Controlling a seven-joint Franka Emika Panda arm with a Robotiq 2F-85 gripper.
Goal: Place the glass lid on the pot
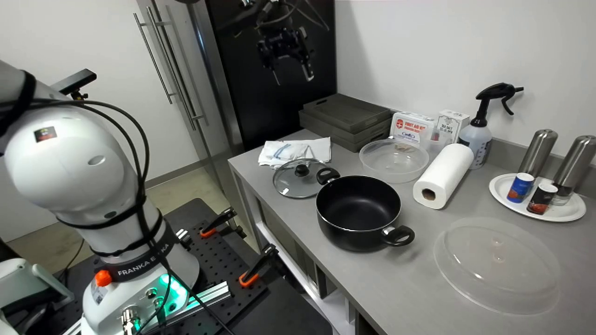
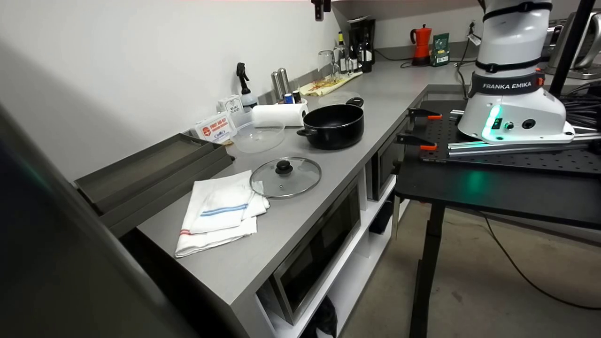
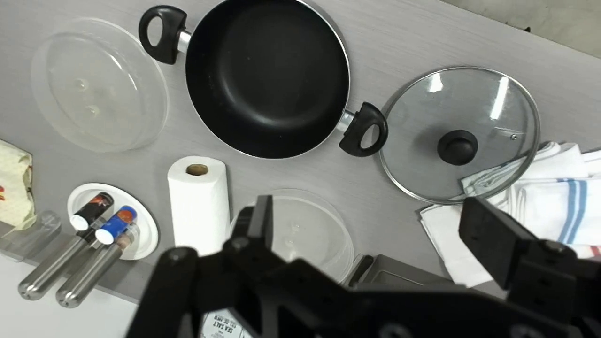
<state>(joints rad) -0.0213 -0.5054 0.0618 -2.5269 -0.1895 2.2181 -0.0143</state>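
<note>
I've got my fingers (image 3: 488, 241) hung high over the surface (image 3: 375, 225) right now, standing wide apart along the bottom of the wrist view. In an exterior view I pick them up at top centre, against a dark panel (image 1: 260, 111), well above everything on the surface. There's the glass lid (image 3: 458, 148), right of centre in my wrist view, lying knob up, its lower edge overlapping the folded towel (image 3: 540, 211), white cloth showing through the glass. And here's the pot (image 3: 270, 80), top centre, clipped a little by the upper edge, upright with its dark interior facing me. One handle reaches down toward the lid's rim, just beside it; whether the two touch, I can't tell. Both exterior views give me that same pair as neighbours. Around them, the paper towel roll (image 3: 199, 211) lies on its side, lower left in the wrist view. Over in an exterior view, a clear tub (image 1: 391, 174) sits above and to the right of the pot, a white plate (image 1: 500, 188) carries small jars (image 1: 541, 199) at the right, and a broad clear disc (image 1: 493, 284) lies in the lower right. Grey trays (image 1: 354, 111) stack up near upper centre.
</note>
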